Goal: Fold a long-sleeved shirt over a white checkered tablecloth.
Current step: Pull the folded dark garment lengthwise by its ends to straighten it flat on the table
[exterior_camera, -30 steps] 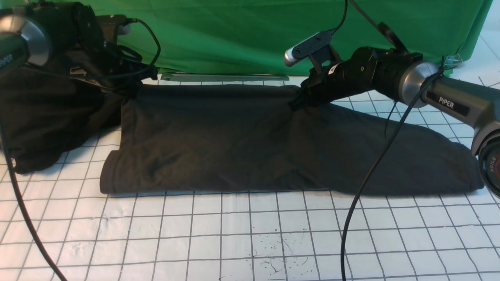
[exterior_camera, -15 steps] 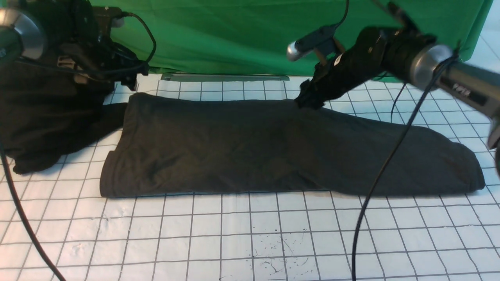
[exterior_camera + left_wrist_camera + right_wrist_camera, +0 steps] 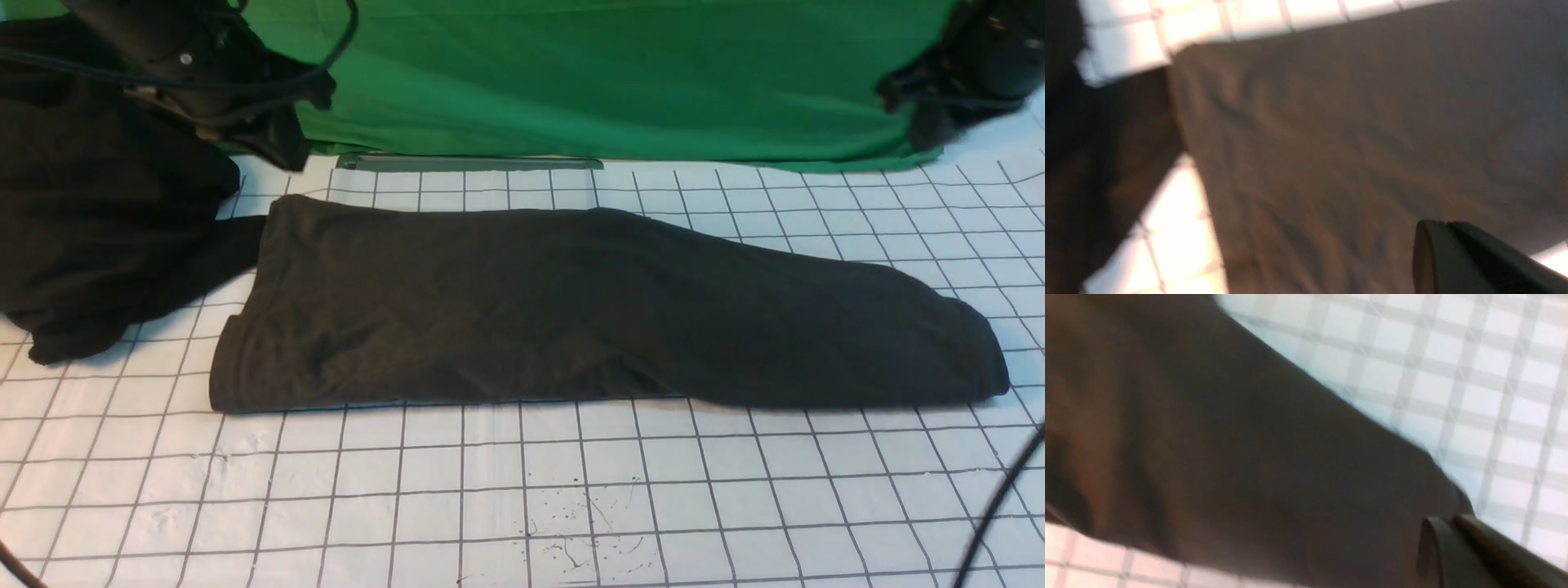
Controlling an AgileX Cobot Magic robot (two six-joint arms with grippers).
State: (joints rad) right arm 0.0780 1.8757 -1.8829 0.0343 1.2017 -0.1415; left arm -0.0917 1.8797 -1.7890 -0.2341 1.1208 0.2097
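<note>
1. The long-sleeved shirt (image 3: 571,310) lies as one long flat band on the white checkered tablecloth (image 3: 571,490). It is lower than both my pincers and spans the ground between them, and neither touches it.
2. My left pincer (image 3: 282,143) hangs high above the band's far corner on its own side. My right pincer (image 3: 918,114) sits high and behind the band, near the opposite end. Neither carries any cloth that I can see. Both pairs of jaws are nearly shut, though each wrist view catches only one finger (image 3: 1470,257) (image 3: 1474,551).
3. A deeper black garment (image 3: 98,220) is heaped directly under and outboard of my left pincer, and a strip of it seems to touch the band's end. A careless low grab there could take the wrong cloth, or both together.
4. The band looks several layers thick, so pinching only the top layer would probably peel the fold open as I lift.
5. The end nearest my right pincer tapers and droops (hardly a square edge). Uneven grips could skew the next fold.
6. Hidden from me:
   - No logo or neck label shows, so I cannot say which end is the collar.
   - The sleeves are out of sight.
   - Both wrist views are smeared.
   - My right pincer is a dark blur against the green cloth (image 3: 571,73).
</note>
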